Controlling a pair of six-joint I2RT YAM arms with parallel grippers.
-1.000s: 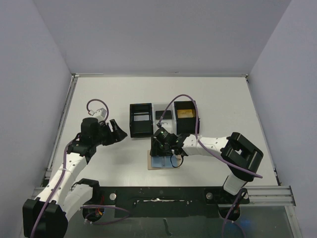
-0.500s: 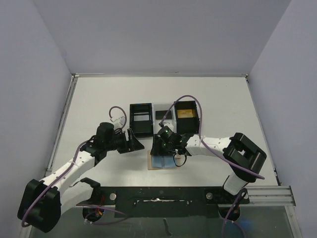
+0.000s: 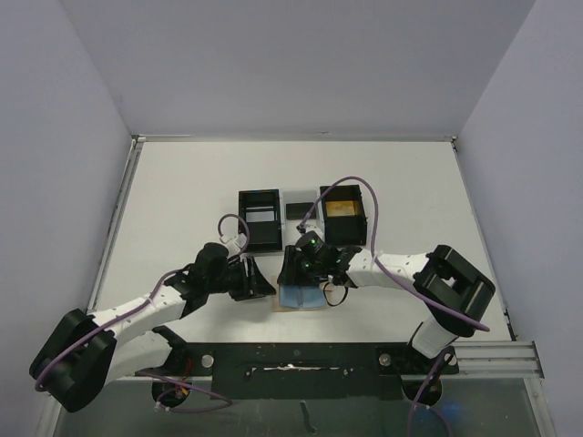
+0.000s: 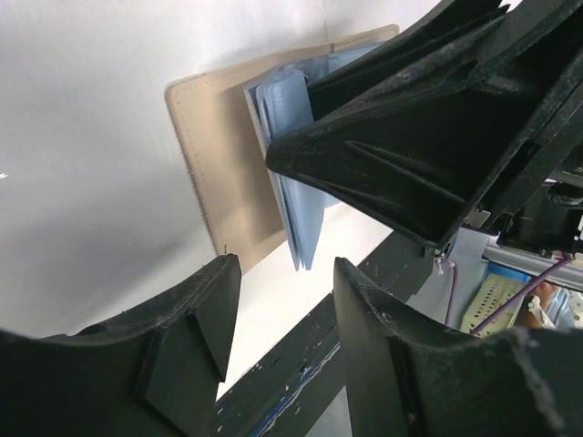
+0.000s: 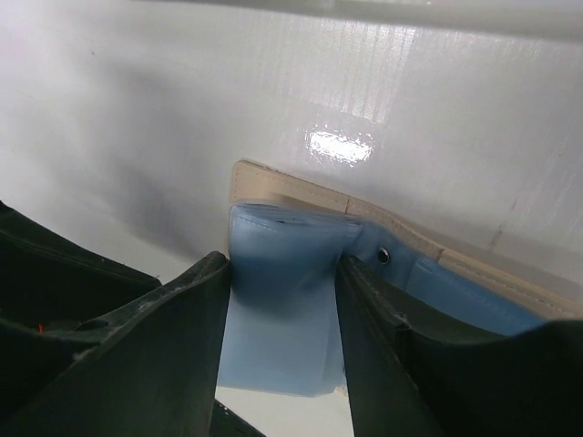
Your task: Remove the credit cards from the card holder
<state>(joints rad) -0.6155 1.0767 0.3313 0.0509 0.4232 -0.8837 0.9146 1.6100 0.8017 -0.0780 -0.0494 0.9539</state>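
Left gripper, jaws apart and empty, hovers just left of the card holder, which lies open on the table at the near edge, between the two arms. At right, the right gripper is clamped across a blue-grey panel inside it (we cannot tell card from pocket here). We judge the right is steadying the holder. The left jaws should close on one card edge only, then draw it leftward and flat.
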